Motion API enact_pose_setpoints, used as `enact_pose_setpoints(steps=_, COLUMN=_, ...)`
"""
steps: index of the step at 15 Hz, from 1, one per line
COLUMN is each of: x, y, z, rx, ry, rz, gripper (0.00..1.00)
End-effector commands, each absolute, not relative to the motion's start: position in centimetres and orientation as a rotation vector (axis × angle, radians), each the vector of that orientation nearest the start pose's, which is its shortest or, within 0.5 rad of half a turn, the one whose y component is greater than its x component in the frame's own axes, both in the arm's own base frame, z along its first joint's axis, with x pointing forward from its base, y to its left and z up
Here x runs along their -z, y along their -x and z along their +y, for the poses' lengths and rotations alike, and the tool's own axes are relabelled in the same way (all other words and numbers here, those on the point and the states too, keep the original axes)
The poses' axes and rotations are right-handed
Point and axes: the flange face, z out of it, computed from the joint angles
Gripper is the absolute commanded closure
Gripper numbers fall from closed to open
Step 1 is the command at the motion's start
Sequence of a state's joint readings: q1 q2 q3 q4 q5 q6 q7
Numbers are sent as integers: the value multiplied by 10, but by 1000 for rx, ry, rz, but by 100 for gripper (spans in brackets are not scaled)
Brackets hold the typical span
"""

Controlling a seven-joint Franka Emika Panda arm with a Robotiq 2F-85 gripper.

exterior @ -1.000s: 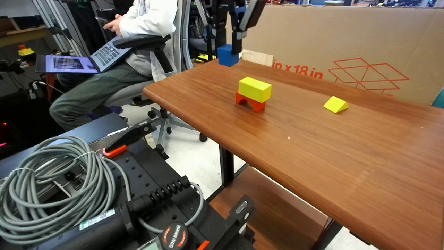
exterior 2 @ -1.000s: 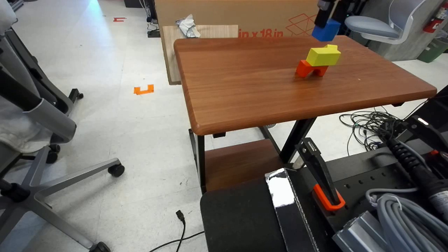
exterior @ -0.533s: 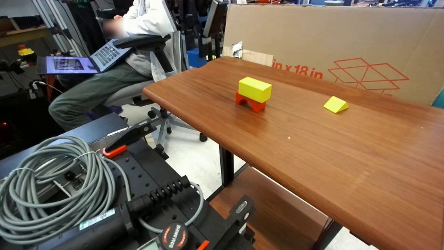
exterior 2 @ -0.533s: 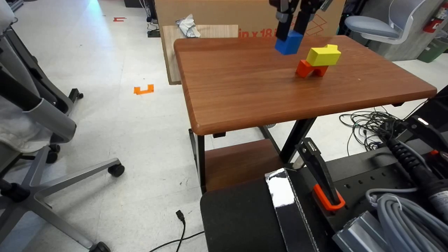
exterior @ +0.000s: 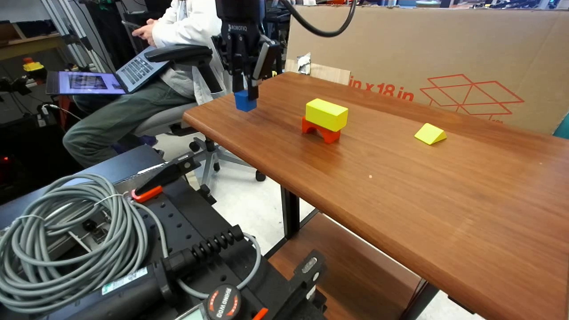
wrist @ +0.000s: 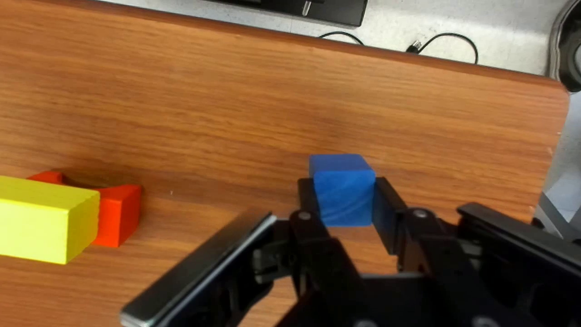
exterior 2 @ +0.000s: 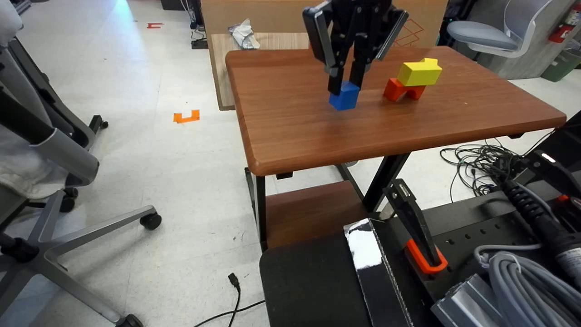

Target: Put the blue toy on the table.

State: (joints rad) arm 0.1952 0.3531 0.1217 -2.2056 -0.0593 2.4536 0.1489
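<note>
Closed as far as the blue toy (wrist: 343, 195) allows, the gripper (exterior 2: 346, 86) holds it by two opposite sides over one end of the counter (exterior: 400, 191); whether the toy's underside touches the counter, I cannot tell. Apart from it, a yellow block (exterior: 326, 114) lies across a red arch (exterior: 329, 135), and in an exterior view a yellow wedge (exterior: 430, 134) lies farther along, well apart from both.
</note>
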Motion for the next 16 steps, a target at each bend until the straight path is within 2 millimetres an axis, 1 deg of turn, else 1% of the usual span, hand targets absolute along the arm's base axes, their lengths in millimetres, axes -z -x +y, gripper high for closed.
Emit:
enact_pose_setpoints(steps=1, x=-189, y=-531, z=181, rx=-181, ry=3191, rz=-326, gripper=92)
enact_pose_setpoints(steps=3, x=-182, y=-533, z=185, rx=-177, ry=3209, rz=-332, gripper=92)
enact_pose_setpoints(steps=4, x=-185, y=-534, z=187, rx=-158, ry=3212, rz=-347, gripper=92)
enact_pose_setpoints(steps=5, x=-188, y=-534, z=188, rx=-152, ry=3217, rz=-356, gripper=42)
enact_pose_setpoints(steps=6, x=-190, y=-531, z=188, rx=-144, ry=3218, rz=-368, gripper=40)
enact_pose_setpoints(steps=7, x=-194, y=-528, z=187, rx=-132, ry=3216, rz=-375, gripper=34)
enact_pose_setpoints(steps=8, x=-201, y=-525, z=185, rx=-122, ry=3211, rz=-374, gripper=26)
enact_pose_setpoints(steps=11, x=-226, y=-512, z=172, rx=-59, ry=3190, rz=-350, gripper=4)
enact_pose_setpoints(steps=12, x=-239, y=-506, z=164, rx=-38, ry=3182, rz=-332, gripper=1)
enact_pose_setpoints(steps=13, x=-250, y=-502, z=156, rx=-26, ry=3175, rz=-317, gripper=0)
enact_pose_setpoints(steps=14, x=-267, y=-498, z=147, rx=-20, ry=3169, rz=-293, gripper=0)
enact_pose_setpoints(steps=15, x=-281, y=-494, z=138, rx=-27, ry=3167, rz=-276, gripper=0)
enact_pose_setpoints(steps=16, x=-295, y=-491, z=127, rx=-74, ry=3181, rz=-280, gripper=0)
